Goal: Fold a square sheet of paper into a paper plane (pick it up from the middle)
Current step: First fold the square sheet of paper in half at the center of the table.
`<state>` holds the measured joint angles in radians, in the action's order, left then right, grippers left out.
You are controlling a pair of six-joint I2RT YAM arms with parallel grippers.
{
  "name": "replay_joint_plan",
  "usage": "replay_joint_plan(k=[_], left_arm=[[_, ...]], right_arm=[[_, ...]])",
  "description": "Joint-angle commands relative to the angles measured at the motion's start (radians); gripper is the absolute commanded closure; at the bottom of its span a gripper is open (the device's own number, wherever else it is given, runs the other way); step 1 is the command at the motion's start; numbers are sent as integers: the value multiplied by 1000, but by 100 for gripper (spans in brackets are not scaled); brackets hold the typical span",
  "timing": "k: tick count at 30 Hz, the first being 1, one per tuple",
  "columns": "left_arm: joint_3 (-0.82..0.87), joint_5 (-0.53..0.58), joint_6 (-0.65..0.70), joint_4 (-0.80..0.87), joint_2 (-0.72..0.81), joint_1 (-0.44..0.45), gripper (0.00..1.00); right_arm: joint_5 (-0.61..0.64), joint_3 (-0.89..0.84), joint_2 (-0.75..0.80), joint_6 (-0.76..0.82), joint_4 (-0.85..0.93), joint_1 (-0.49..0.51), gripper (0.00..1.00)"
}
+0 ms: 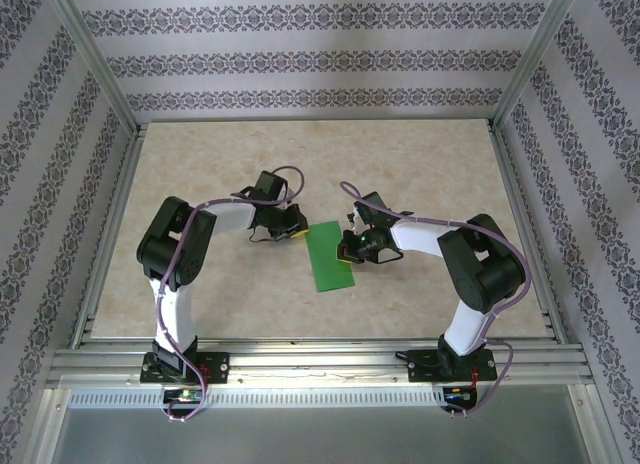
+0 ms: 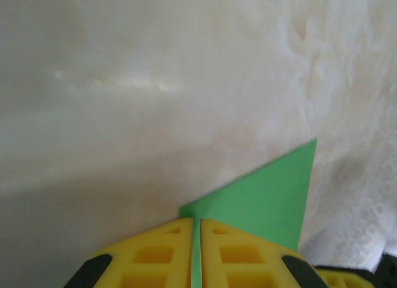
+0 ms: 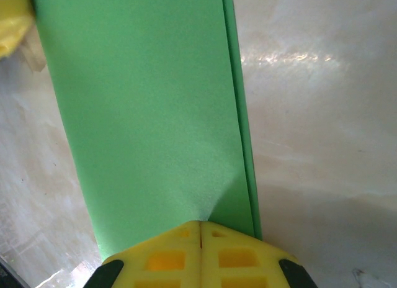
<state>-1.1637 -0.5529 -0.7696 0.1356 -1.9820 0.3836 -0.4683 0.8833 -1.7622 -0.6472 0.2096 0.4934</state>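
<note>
Square sheet of paper (image 1: 330, 256) (image 2: 267, 201) (image 3: 149, 114): folded double into a narrow green oblong. It lies on the table between the two grippers, and one layer's edge peeks out along a long side.
Right gripper (image 1: 347, 249) (image 3: 200, 225): yellow jaws pressed together, pressing down on top of the paper. The sheet puckers at the tips.
Left gripper (image 1: 298, 233) (image 2: 197, 223): jaws almost together, with a thin sliver of green showing between them at the paper's far left corner.
Table (image 1: 230, 294): pale, marbled, glossy.
Walls (image 1: 320, 64): patterned stripes, beyond the table.
</note>
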Motion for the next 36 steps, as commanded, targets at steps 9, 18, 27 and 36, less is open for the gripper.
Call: replay_joint_plan(k=[9, 18, 27, 36], left_arm=[[-32, 44, 20, 101, 111, -11, 85], [134, -18, -56, -26, 194, 116, 85], [252, -2, -127, -183, 128, 157, 86], [259, 46, -51, -85, 152, 158, 85]], right_arm=[[96, -57, -19, 11, 128, -1, 100], [97, -53, -21, 6, 124, -1, 100], [96, -53, -29, 9, 127, -1, 100], [91, -56, -28, 9, 122, -3, 100]])
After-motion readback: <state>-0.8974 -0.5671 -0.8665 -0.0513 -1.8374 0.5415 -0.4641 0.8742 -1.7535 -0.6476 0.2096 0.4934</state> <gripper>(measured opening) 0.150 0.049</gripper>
